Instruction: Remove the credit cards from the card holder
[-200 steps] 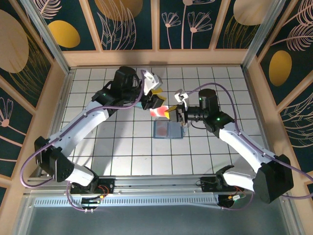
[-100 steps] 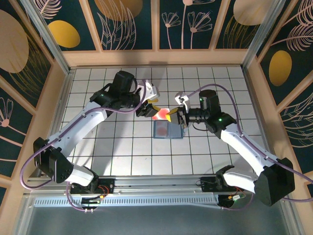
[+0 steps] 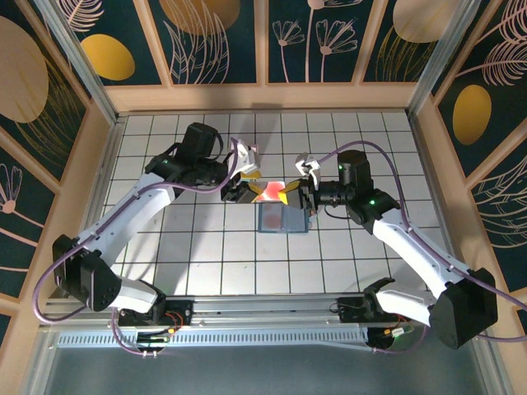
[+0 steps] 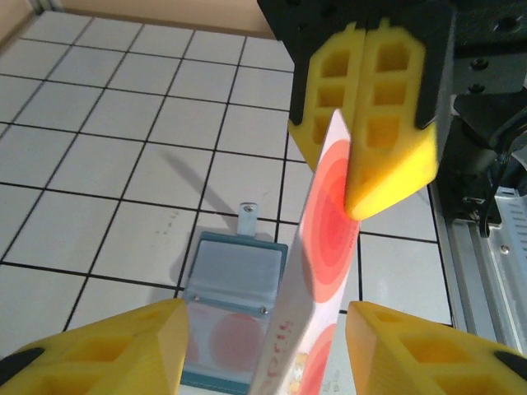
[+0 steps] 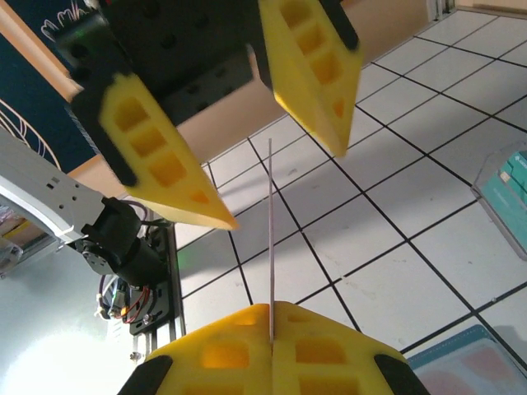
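Observation:
A white credit card (image 3: 270,191) with salmon-red circles is held above the tiles, and my right gripper (image 3: 290,196) is shut on its edge. In the left wrist view the card (image 4: 329,222) runs between my left gripper's (image 4: 265,329) open fingers without touching either, with the right gripper's fingers (image 4: 366,123) pinching its far end. The right wrist view has the card edge-on (image 5: 271,230), rising from my right gripper (image 5: 271,309) between the left gripper's fingers (image 5: 165,164). The teal card holder (image 3: 282,218) lies open and flat on the tiles below, a reddish card showing through its lower pocket (image 4: 235,280).
A small clear box with teal inside (image 5: 506,189) lies on the tiles at the right edge of the right wrist view. White tiles run out to the wooden walls (image 3: 99,164) on the left, back and right. The arm bases stand on the rail (image 3: 263,317) at the near edge.
My left gripper has come down and towards the card, and its open fingers now stand on either side of it. The right gripper has held the card almost still.

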Motion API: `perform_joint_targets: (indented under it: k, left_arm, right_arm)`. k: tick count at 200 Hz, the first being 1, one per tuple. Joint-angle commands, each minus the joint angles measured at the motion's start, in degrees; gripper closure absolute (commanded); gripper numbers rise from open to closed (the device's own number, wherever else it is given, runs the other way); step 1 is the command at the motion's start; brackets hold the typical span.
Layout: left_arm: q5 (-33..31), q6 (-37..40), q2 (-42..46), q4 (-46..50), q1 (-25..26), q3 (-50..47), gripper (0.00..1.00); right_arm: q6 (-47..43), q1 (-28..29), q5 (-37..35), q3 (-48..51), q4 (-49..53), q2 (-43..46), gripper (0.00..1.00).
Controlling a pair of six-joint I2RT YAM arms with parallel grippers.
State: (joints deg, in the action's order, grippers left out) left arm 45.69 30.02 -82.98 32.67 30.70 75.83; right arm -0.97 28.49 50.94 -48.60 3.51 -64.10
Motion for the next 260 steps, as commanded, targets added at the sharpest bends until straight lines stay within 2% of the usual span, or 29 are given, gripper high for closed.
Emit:
perform_joint_targets:
  k: [1, 11, 23, 42, 62, 71, 82, 98, 136, 157, 174, 210, 260]
  left_arm:
    - [4.5, 5.0, -2.8, 5.4, 0.1, 3.0, 0.53]
    - [5.0, 6.1, -3.4, 6.8, 0.0, 3.7, 0.57]
    - [5.6, 7.4, -3.8, 8.2, 0.0, 4.3, 0.67]
    - [5.5, 8.7, -4.0, 8.8, 0.0, 4.5, 1.00]
    - [3.1, 6.6, -3.6, 6.1, 0.0, 3.9, 1.00]
    - [0.0, 3.8, -3.1, 2.7, 0.0, 3.0, 1.00]
    - [-4.6, 1.2, -2.7, -0.9, 0.0, 1.8, 1.00]
    - [-9.3, 1.0, -3.5, -2.5, -0.4, 2.1, 1.00]
    - [-17.9, 2.9, -9.9, -2.2, -3.9, 6.9, 1.00]
    - [-23.7, 5.4, -14.8, -2.3, -6.3, 10.6, 1.00]
    - [-25.7, 7.9, -20.3, -1.4, -8.6, 14.6, 1.00]
    - [-24.7, 10.5, -27.2, -3.4, -13.0, 21.7, 1.00]
    - [-23.3, 15.2, -33.8, -4.4, -14.4, 25.8, 1.00]
  right_arm:
    - [0.3, -0.3, 1.6, -0.8, -2.2, 1.5, 1.00]
    - [0.4, -0.3, 1.6, -0.6, -2.4, 1.7, 1.00]
    - [0.4, -0.3, 1.1, -0.4, -2.6, 1.7, 1.00]
    - [0.6, -0.4, -0.6, -0.3, -3.0, 1.4, 1.00]
    - [0.5, -0.3, -4.6, -0.7, -1.9, 1.1, 1.00]
    - [0.2, -0.3, -7.0, -0.9, -1.0, 1.2, 0.93]
    - [0.4, -0.3, -10.9, -0.8, -0.4, 1.6, 0.71]
    - [1.7, -0.4, -19.3, -0.3, -0.6, 2.9, 0.57]
    - [7.1, -1.9, -36.5, 0.4, -0.6, 6.6, 0.43]
    - [9.9, -2.7, -44.5, 0.2, 1.2, 7.8, 0.42]
    - [11.8, -2.8, -48.6, 0.0, 2.7, 8.2, 0.42]
    - [15.6, -2.8, -56.2, 0.9, 4.7, 9.9, 0.42]
    - [17.1, -3.0, -63.6, -0.1, 7.7, 12.1, 0.41]
